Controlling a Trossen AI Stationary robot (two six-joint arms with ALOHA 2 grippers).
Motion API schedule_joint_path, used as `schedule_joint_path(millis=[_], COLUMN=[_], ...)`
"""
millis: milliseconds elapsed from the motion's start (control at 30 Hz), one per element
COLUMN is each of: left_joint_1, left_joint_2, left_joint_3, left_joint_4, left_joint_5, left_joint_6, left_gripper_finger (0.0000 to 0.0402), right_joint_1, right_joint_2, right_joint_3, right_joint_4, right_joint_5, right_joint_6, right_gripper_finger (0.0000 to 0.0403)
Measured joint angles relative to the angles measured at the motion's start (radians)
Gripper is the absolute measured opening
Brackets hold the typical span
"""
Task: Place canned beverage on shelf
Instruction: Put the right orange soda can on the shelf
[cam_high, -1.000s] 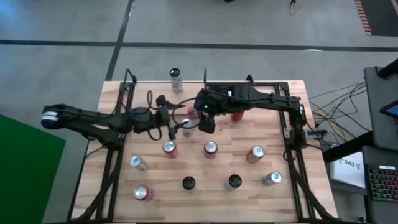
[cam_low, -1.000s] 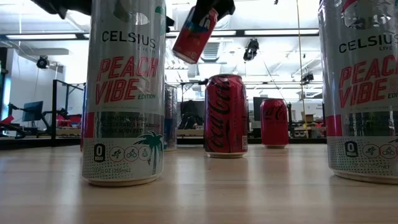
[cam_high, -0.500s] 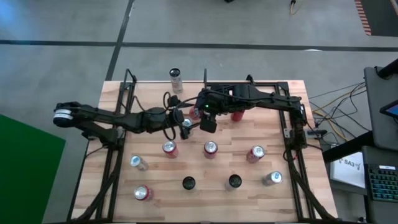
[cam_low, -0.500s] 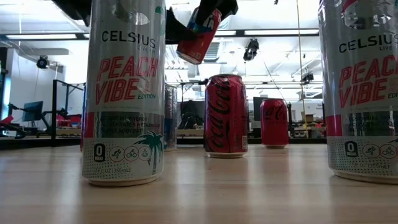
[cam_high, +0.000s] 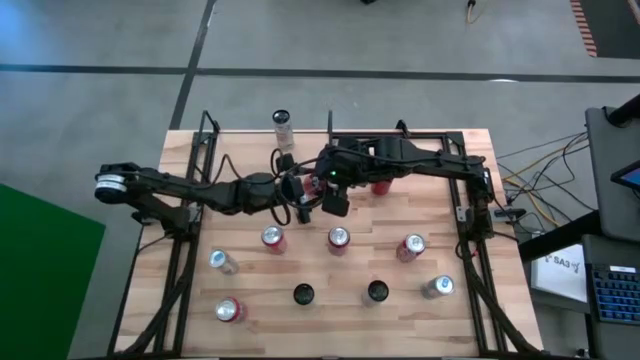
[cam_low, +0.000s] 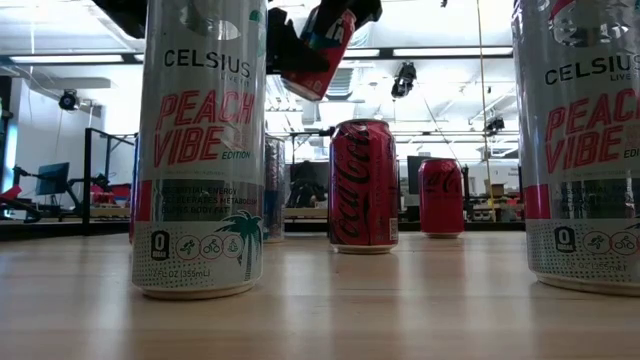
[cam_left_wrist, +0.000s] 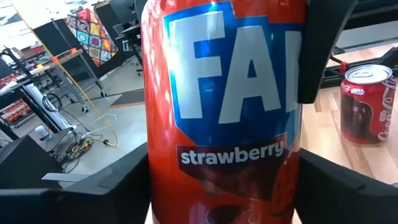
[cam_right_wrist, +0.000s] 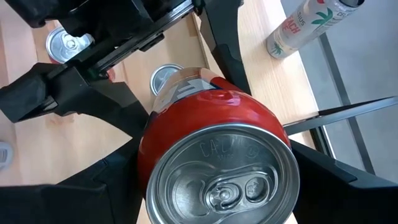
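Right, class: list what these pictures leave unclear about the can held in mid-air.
- Left wrist view: the Fanta strawberry can has its name cut short by a dark claw finger and the top edge.
- High view: whether the left claw actually presses the can is too small to tell.
- Low view: the Celsius Peach Vibe can up front hides part of that claw and most of a slim can behind.

Two dark robot arms are reaching over one wooden shelf (cam_high: 400, 215). At least eleven drink cans (cam_high: 338, 237) are showing from above. Ten are standing, two of them black-topped, and one red can (cam_low: 318, 50) is being held in the air.
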Motion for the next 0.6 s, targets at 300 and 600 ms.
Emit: schedule_joint_path(millis=[300, 600], left_joint_1=[-0.002, -0.004], left_joint_2=[-0.009, -0.071], left_joint_3=[-0.013, -0.072], left_joint_4=[0.005, 0.038], left_joint_5=[-0.057, -0.056], left_joint_6=[0.019, 0.008], left_gripper_finger=[0.0282, 0.0282], right_joint_1=[-0.001, 0.0], right_joint_2=[-0.011, -0.087], right_joint_3=[0.0, 0.0], right_joint_4=[0.016, 0.006], right_joint_5=[0.009, 0.008], right_joint_6=[0.006, 0.005], right_gripper_finger=[0.0361, 0.0372])
